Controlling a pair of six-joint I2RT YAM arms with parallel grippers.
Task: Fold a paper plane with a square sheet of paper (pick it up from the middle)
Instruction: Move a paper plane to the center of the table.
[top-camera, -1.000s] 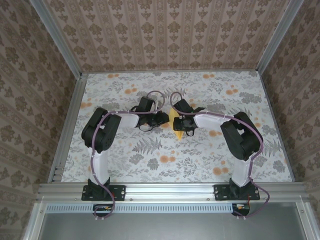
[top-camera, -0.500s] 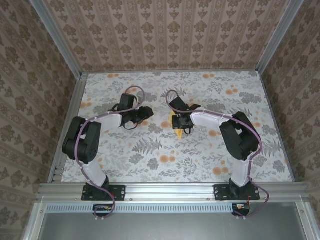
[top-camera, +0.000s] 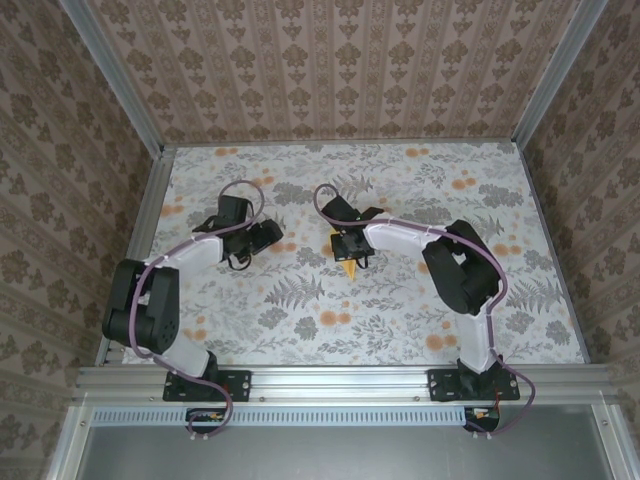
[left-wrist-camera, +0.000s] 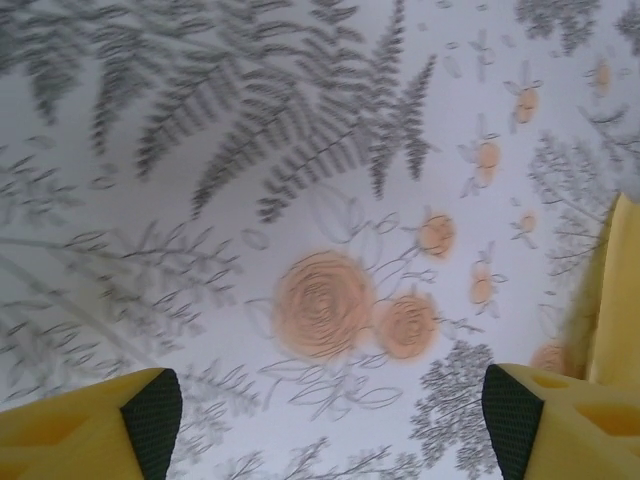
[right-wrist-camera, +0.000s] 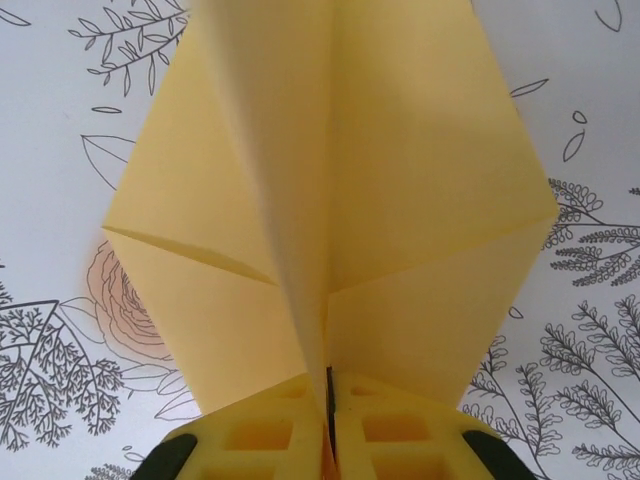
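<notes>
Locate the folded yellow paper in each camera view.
Top: paper mid-table, its tip poking out under the right hand.
Left wrist: likely the paper, a yellow strip at the right edge.
Right wrist: paper centre frame, pinched at its crease between the fingers.
Shared landmark: grey floral cloth.

Damask-papered walls (top-camera: 340, 60), floral tablecloth (top-camera: 300, 310)
</notes>
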